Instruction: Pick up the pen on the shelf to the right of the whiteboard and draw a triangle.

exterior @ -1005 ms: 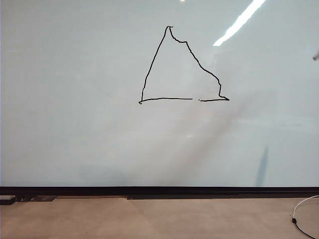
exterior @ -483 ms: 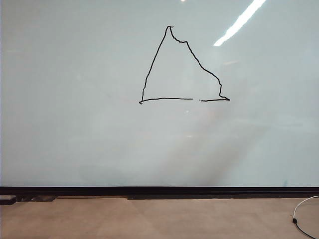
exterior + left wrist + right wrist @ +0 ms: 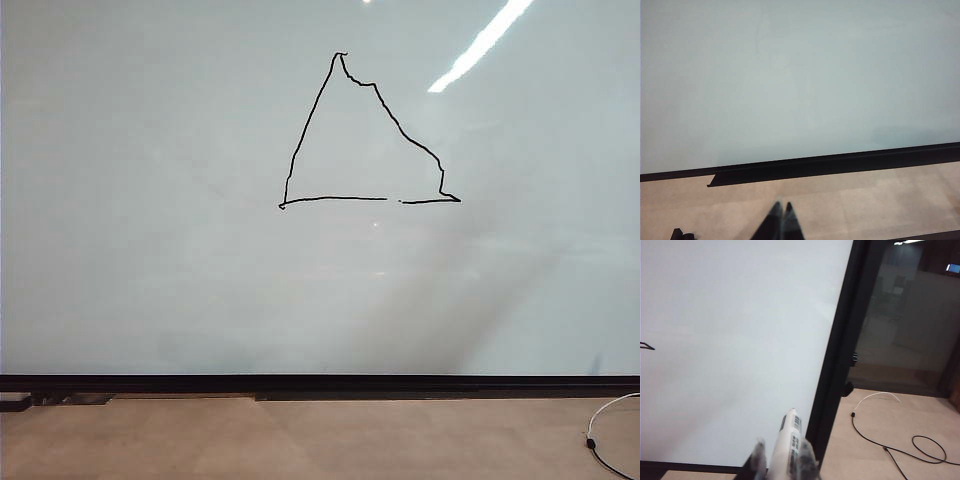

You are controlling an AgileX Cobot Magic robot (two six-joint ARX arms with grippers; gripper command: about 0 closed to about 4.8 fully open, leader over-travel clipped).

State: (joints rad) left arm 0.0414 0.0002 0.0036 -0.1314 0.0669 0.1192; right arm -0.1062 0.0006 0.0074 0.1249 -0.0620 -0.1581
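Exterior view: I see the whiteboard (image 3: 150, 250) filling the frame, its black bottom edge strip running along the floor, and on it the triangle (image 3: 365, 135) already drawn in thin black line, with a wobbly right side and a small gap in the base. Neither arm appears in this view. Right wrist view: my right gripper (image 3: 781, 460) sits at the lower edge of the frame, its jaws closed on the pen (image 3: 786, 442), whose white printed barrel points up towards the board's black side frame; the pen is clear of the board surface, and only a short black stroke (image 3: 647, 346) of the drawing shows at the far margin. A cable (image 3: 890, 440) lies on the floor beyond the frame. Left wrist view: my left gripper (image 3: 781, 222) hangs low before the whiteboard's bottom strip, fingertips pressed together, holding nothing. Status, as I judge it: the pick-up and the drawing are done, since the figure reads as a triangle apart from the small break in its base. What may remain is at most closing that gap.
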